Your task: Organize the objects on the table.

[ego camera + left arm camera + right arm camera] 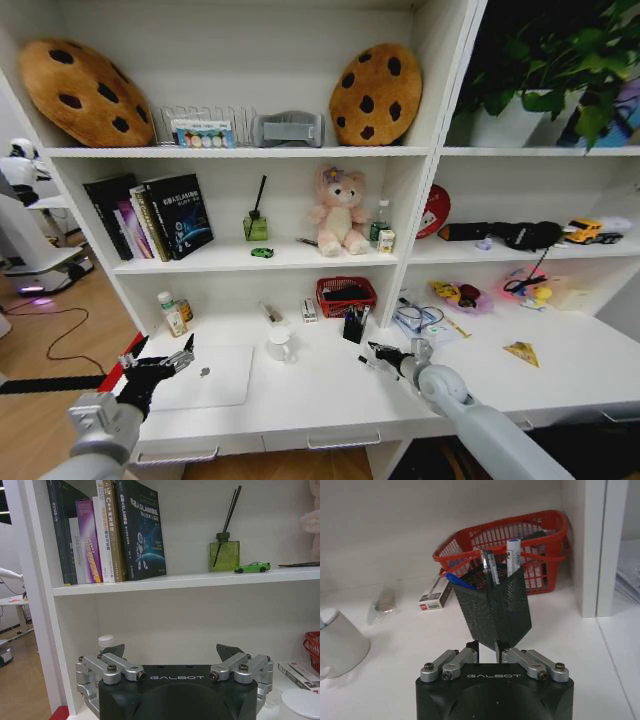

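Right gripper (487,650): I see its jaws clenched on the pen holder (494,607), tilted above the table (330,390).
Left gripper (165,362): mine hangs released over the laptop (205,378).

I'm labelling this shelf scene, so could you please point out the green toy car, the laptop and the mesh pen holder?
green toy car (252,567), left wrist view, on its roof
laptop (205,377), head view, middle of its lid
mesh pen holder (495,607), right wrist view, front corner

Our left gripper (175,656) and right gripper (487,649) share black GALBOT-marked housings, silver screwed linkages, and grey arms.
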### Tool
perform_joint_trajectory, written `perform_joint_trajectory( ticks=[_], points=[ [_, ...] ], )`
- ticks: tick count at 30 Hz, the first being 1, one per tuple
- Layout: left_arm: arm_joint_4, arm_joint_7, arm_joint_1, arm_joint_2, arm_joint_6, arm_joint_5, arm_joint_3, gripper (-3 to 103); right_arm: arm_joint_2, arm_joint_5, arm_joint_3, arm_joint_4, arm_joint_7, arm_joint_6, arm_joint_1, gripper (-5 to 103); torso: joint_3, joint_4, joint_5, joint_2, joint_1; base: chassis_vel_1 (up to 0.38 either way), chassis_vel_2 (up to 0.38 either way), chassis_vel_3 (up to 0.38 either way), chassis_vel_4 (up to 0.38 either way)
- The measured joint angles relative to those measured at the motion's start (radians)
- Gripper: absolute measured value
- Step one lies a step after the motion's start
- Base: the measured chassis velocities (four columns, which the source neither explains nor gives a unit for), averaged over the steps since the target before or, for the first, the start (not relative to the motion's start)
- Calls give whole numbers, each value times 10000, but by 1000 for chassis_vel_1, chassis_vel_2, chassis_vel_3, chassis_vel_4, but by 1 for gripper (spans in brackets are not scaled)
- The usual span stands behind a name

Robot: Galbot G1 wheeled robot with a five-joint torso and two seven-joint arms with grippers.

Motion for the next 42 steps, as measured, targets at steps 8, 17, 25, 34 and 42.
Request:
perform_joint_trajectory(
  ticks=[8, 17, 25, 34, 42],
  points=[
    [-1, 0, 0, 0, 0, 0, 0, 100, -603, -65, 310, 122, -2545, -220, -259, 41, 0, 0, -1, 0, -1, 0, 0, 0, 0],
    [-1, 0, 0, 0, 0, 0, 0, 100, -1123, -616, 587, -115, -3552, -256, -480, 74, 0, 0, 0, 0, 0, 0, 0, 0, 0],
    [-1, 0, 0, 0, 0, 0, 0, 100, -1296, -649, 444, -202, -3543, -388, -394, 100, 0, 1, 1, 0, 0, 0, 0, 0, 0],
    [-1, 0, 0, 0, 0, 0, 0, 100, -1465, -907, 294, -148, -3722, -527, -312, 100, 0, 1, 1, 1, 0, 0, 0, 0, 0],
    [-1, 0, 0, 0, 0, 0, 0, 100, -1907, -1765, 274, -406, -4458, -267, -162, 100, 0, 0, 0, 2, 0, 0, 0, 0, 0]
  ],
)
